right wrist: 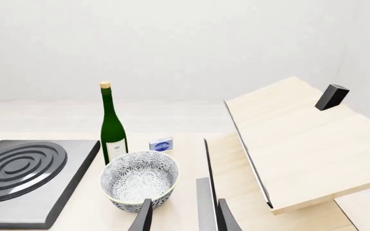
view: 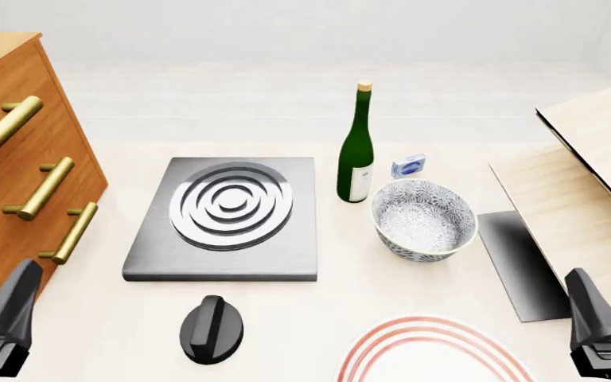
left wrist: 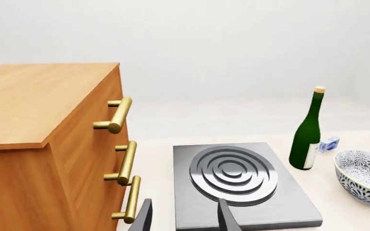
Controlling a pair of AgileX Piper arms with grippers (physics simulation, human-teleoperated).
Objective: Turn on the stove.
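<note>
The stove is a flat dark-grey slab [view: 162,256] with a round burner of silver rings [view: 231,204], at the table's middle left. Its separate black oval knob [view: 212,329] lies on the table just in front of the slab. My left gripper [view: 6,312] is open and empty at the near left edge, left of the knob. In the left wrist view the gripper [left wrist: 185,219] is open before the slab [left wrist: 288,204]; the knob is out of that view. My right gripper [view: 595,320] is open and empty at the near right, also in its wrist view [right wrist: 183,219].
A wooden drawer cabinet [view: 9,159] with brass handles stands at the left. A green bottle [view: 356,147], a small blue box [view: 409,165] and a patterned bowl [view: 425,219] sit right of the stove. A white plate with red rings [view: 433,354], a thin dark sheet [view: 520,263] and a tilted wooden board [view: 592,159] lie right.
</note>
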